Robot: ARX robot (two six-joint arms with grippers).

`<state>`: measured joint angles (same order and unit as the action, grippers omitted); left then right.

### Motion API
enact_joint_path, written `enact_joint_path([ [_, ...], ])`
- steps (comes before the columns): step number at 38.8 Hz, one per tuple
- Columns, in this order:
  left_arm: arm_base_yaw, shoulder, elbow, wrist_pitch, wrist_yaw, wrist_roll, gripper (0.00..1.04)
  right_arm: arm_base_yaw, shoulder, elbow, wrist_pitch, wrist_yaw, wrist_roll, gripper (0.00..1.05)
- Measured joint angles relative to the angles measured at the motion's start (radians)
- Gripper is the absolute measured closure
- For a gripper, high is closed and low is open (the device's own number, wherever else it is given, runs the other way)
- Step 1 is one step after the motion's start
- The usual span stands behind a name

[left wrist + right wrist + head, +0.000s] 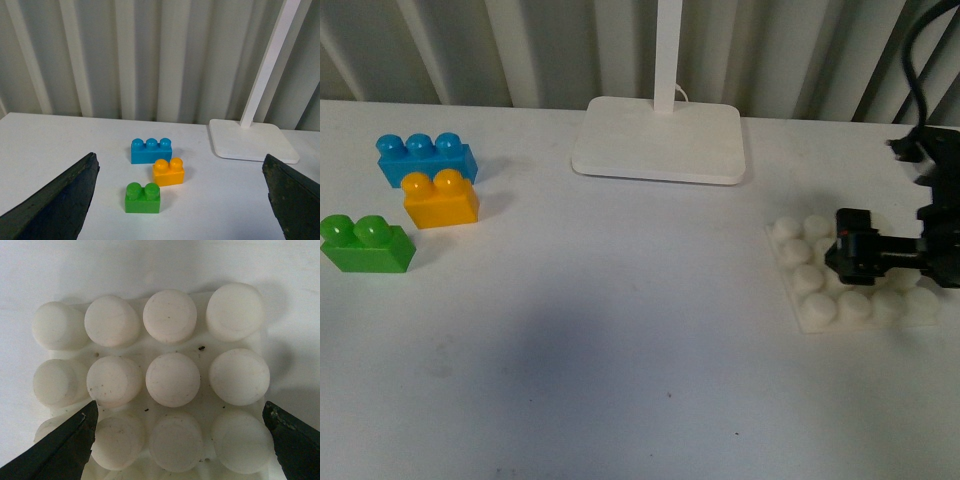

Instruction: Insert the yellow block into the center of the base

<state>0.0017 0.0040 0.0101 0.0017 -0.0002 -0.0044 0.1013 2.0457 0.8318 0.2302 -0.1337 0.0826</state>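
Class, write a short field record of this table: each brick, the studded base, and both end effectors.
yellow block: upright on table, far left, between blue brick and green brick, ungrasped
base: right side, all visible studs bare
left end effector: open, empty, facing the bricks
right end effector: open, empty, over the base
background: white slab with post

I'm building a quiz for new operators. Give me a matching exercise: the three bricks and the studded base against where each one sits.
Things:
1. yellow block
2. green brick
3. blue brick
4. base

Places:
a. beneath the right gripper
b. rearmost of the three bricks
c. leftmost brick, nearest the robot
d. between the other two bricks

Pairs: 1-d, 2-c, 3-b, 4-a.
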Motion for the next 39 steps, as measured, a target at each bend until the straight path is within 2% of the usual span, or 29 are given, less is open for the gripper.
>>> enact_joint_path([
  [13, 0.000, 0.000, 0.000, 0.000, 0.000, 0.000, 0.06, 0.262, 0.090, 0.174, -0.088, 0.128, 0.235, 0.09],
  [22, 0.000, 0.000, 0.000, 0.000, 0.000, 0.000, 0.06, 0.389, 0.165, 0.328, -0.174, 0.172, 0.330, 0.09],
  [31, 0.000, 0.000, 0.000, 0.000, 0.000, 0.000, 0.06, 0.487, 0.240, 0.483, -0.254, 0.193, 0.396, 0.09],
  [39, 0.000, 0.000, 0.000, 0.000, 0.000, 0.000, 0.06, 0.525, 0.268, 0.530, -0.257, 0.209, 0.442, 0.09],
])
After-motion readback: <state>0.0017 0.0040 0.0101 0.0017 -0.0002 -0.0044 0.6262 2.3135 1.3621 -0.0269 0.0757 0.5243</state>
